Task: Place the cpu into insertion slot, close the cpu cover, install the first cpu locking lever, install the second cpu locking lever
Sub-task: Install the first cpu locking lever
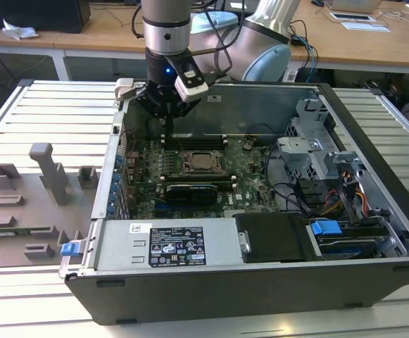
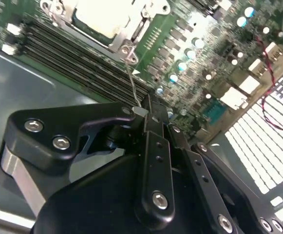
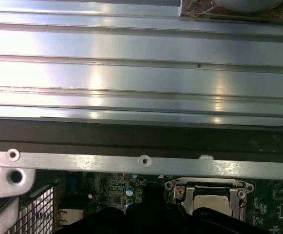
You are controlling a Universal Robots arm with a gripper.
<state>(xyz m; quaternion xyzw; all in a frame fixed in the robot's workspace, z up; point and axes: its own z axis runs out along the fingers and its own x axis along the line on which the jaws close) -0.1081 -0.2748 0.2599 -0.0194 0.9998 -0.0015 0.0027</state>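
Gripper (image 2: 143, 112): closed, pinching the thin wire lever (image 2: 133, 83); hangs above the far edge of the socket (image 1: 203, 174), inside the open computer case (image 1: 260, 105)
Lever: rises from a socket corner to the fingertips; lifted off the green board (image 1: 250, 176)
Chip (image 2: 100, 19): seated in the socket; silver top facing up
Cover (image 2: 125, 39): lies flat, framing the chip

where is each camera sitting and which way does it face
exterior view: off the arm, above the open computer case, looking down into it; the arm and gripper show.
second wrist view: on the arm, looking past the fingers, shut on a locking lever, to the motherboard and cpu.
first wrist view: on the arm, facing the case wall and ribbed table; dark gripper body shows.
shared: all three show the cpu.
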